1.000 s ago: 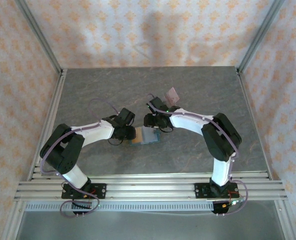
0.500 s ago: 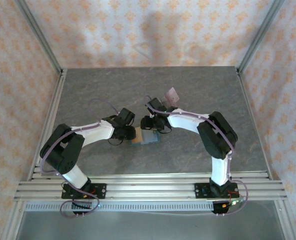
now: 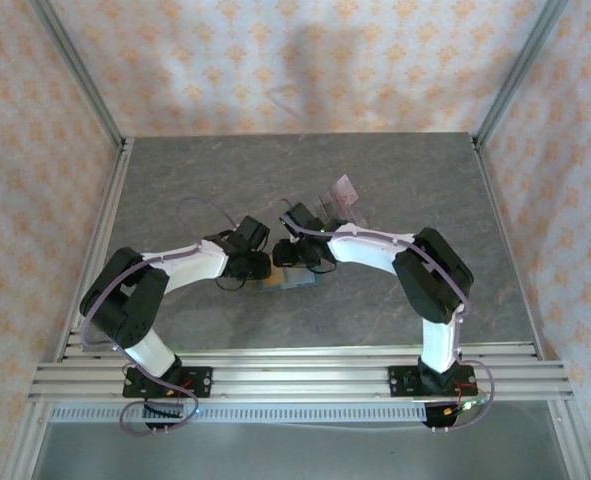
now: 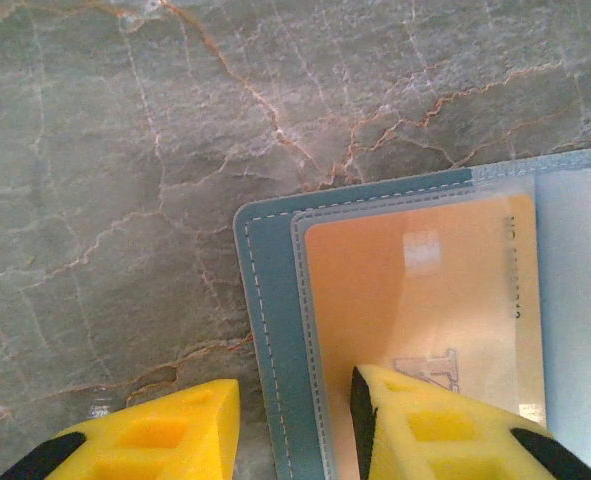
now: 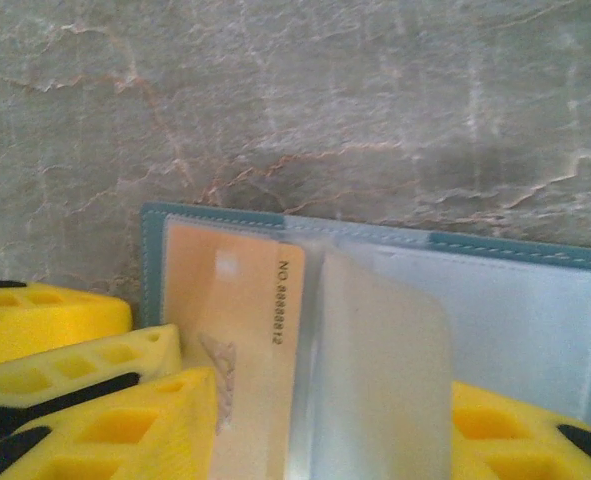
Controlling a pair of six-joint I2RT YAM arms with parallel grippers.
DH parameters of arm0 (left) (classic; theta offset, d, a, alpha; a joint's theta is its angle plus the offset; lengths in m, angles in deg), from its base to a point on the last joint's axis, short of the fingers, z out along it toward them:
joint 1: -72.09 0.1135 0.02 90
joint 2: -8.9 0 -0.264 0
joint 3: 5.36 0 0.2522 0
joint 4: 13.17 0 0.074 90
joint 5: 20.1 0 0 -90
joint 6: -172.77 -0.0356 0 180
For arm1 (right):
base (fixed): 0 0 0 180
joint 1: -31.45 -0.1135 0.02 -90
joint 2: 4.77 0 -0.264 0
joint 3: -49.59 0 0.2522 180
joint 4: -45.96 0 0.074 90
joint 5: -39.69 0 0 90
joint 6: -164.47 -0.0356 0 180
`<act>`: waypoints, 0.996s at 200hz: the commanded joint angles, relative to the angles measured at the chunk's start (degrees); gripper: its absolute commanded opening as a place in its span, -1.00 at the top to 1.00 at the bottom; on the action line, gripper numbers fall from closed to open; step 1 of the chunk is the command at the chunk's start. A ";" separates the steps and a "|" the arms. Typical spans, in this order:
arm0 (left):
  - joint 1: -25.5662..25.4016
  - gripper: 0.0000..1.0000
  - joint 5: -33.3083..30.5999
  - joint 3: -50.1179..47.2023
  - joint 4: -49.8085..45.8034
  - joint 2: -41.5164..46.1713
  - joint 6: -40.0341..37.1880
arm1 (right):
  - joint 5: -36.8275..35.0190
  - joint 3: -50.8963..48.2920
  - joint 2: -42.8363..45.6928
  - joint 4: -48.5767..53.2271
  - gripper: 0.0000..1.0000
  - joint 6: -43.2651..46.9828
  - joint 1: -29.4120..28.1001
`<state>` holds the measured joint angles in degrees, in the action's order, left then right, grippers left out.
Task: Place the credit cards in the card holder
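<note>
The teal card holder (image 3: pixel 293 278) lies open on the table between my two grippers. An orange credit card (image 4: pixel 415 300) with a printed number sits inside its left clear sleeve (image 5: pixel 225 300). My left gripper (image 4: pixel 295 400) is open and straddles the holder's left edge (image 4: pixel 270 290), one finger over the bare table, the other over the orange card. My right gripper (image 5: pixel 335 420) is open above the holder's middle, with a clear sleeve leaf (image 5: pixel 385 370) raised between its fingers. A pale pink credit card (image 3: pixel 347 186) stands in the rack behind.
The transparent slotted rack (image 3: pixel 333 200) stands just behind the right arm's wrist. The two grippers (image 3: pixel 258 268) (image 3: pixel 293 255) are nearly touching over the holder. Metal rails (image 3: pixel 295 372) run along the near edge, and patterned walls enclose the table.
The right gripper has shifted left and nearer, closer to the left gripper over the holder, uncovering more of the rack. Its jaws have narrowed slightly. The left arm has stayed still.
</note>
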<state>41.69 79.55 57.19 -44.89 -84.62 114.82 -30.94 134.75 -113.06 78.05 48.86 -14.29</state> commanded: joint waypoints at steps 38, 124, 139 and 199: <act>0.64 0.27 -0.08 -0.79 -3.12 0.11 0.19 | 6.46 -0.08 -0.55 -10.72 0.03 -5.68 -0.58; 3.23 0.21 2.22 -2.92 -3.27 4.12 1.17 | 6.12 -2.55 -0.47 -15.70 -0.11 -9.89 -0.24; 3.97 0.22 2.13 -3.43 -3.48 5.49 1.31 | 5.37 -2.65 -0.14 -14.93 -0.12 -9.78 -0.14; 6.13 0.33 -2.75 -5.38 -6.17 10.71 2.45 | 5.44 -2.45 0.26 -14.05 -0.13 -9.88 -0.14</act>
<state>46.79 80.29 52.78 -47.82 -75.33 116.11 -24.77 132.67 -114.44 64.63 39.53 -14.27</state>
